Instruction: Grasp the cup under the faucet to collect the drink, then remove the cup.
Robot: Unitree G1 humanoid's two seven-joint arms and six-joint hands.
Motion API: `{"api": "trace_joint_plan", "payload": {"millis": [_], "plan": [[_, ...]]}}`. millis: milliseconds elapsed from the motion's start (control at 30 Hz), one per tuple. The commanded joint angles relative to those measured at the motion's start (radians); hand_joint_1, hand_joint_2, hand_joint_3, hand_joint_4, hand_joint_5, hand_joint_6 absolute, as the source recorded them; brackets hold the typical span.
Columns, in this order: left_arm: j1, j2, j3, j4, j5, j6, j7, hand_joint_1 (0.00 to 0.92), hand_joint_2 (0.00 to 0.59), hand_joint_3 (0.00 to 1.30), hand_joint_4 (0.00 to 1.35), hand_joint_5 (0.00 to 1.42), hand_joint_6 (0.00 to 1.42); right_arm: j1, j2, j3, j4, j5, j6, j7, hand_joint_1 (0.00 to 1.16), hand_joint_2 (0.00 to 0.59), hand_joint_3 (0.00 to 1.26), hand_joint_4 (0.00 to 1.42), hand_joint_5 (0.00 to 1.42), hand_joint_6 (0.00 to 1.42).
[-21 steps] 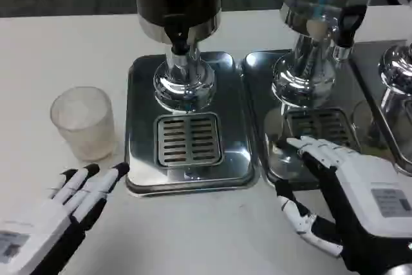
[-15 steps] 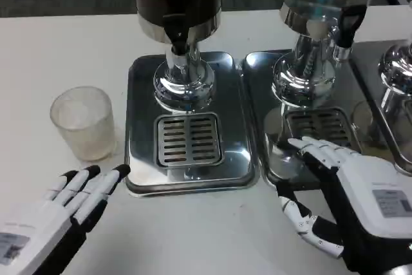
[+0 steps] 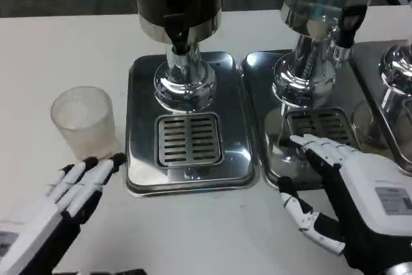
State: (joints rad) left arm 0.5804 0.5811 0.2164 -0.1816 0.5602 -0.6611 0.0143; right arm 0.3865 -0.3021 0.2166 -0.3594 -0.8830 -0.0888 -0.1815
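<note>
A frosted plastic cup (image 3: 82,122) stands upright on the white table, left of the drip tray (image 3: 141,159) and not under the dark dispenser's faucet (image 3: 179,42). My left hand (image 3: 74,191) hovers just in front of the cup with its fingers apart, the fingertips close to the cup's base, holding nothing. My right hand (image 3: 351,188) hovers at the front of the right-hand tray (image 3: 257,75), fingers spread and thumb out to the side. Just left of its fingertips is the shiny tray with its reflections, and I cannot tell whether there is a clear cup among them or whether the fingertips touch anything there.
A slotted grate (image 3: 188,138) sits in the middle tray below the faucet. A second dispenser (image 3: 309,62) with a clear tank stands on the right tray. A third chrome base (image 3: 396,75) is at the far right edge.
My left hand has risen a little and turned slightly, its fingertips now nearer the frosted cup's base. The right hand has barely moved.
</note>
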Motion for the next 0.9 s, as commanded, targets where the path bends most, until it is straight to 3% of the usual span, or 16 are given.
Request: {"api": "trace_joint_plan", "payload": {"millis": [33,467,900], "plan": [[-0.078,-0.004,0.011,0.086,-0.087,-0.022,0.017,0.0,0.006,0.0,0.0,0.0,0.11,-0.012,0.017,0.008,-0.008,0.0,0.017,0.011,0.35,0.437,0.27,0.21,0.22,0.22],[-0.343,-0.015,-0.042,0.304,-0.129,0.07,0.01,0.0,0.0,0.0,0.0,0.0,0.18,-0.014,0.055,0.036,-0.007,-0.012,0.035,0.002,0.35,0.437,0.27,0.23,0.23,0.23],[-0.552,0.022,-0.057,0.595,-0.084,0.029,0.181,0.0,0.0,0.0,0.0,0.06,0.21,-0.042,0.087,0.064,0.02,-0.013,0.04,-0.009,0.35,0.437,0.28,0.26,0.25,0.25]]}}
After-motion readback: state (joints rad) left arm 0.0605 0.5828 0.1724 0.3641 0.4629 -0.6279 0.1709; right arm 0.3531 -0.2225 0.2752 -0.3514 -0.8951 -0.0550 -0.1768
